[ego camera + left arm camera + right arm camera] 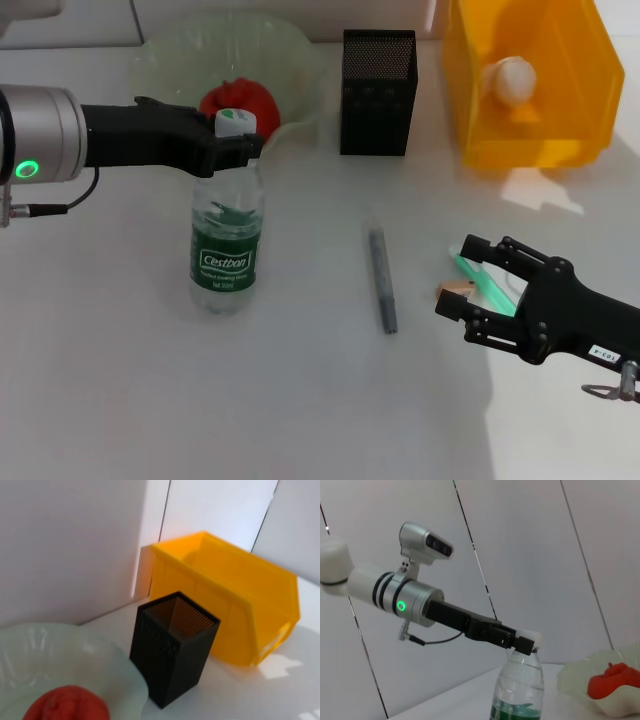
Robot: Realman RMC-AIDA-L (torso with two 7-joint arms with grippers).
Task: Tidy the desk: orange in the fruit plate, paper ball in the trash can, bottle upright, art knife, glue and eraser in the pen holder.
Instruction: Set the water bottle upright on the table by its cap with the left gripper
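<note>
desk [300,400]: white | wall panels [530,555]: white, dark seams | light: bright patches

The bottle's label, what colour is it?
Green with white lettering, on the bottle; the head view shows it best.

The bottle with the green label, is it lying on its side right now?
No, the bottle is tilted, with the left gripper closed around its white cap.
</note>
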